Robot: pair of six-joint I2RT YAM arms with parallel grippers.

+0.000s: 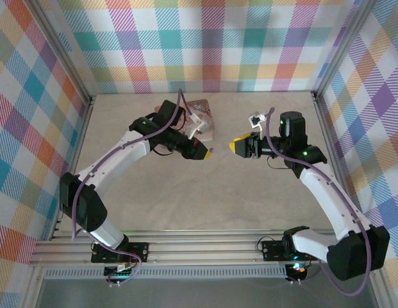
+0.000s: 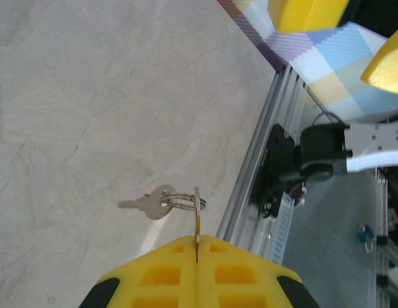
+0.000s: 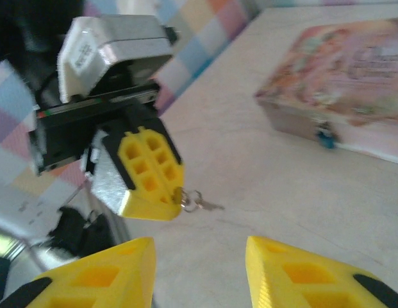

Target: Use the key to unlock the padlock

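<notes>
My left gripper (image 2: 197, 242) is shut on a thin brass key (image 2: 197, 215), seen edge-on. A ring (image 2: 183, 201) on that key carries a second, silvery key (image 2: 149, 204) that hangs over the table. In the top view the left gripper (image 1: 203, 151) hovers at mid-table, facing my right gripper (image 1: 240, 146) a short way off. The right gripper (image 3: 199, 269) stands open with nothing between its fingers, pointing at the left gripper (image 3: 150, 176) and its keys (image 3: 199, 202). The small blue padlock (image 3: 325, 136) hangs on the front of the pink tin (image 3: 352, 90).
The pink illustrated tin (image 1: 202, 119) lies on the table behind the left gripper, partly covered by the left arm. Checked walls close off the back and both sides. An aluminium rail (image 2: 256, 160) runs along the table's near edge.
</notes>
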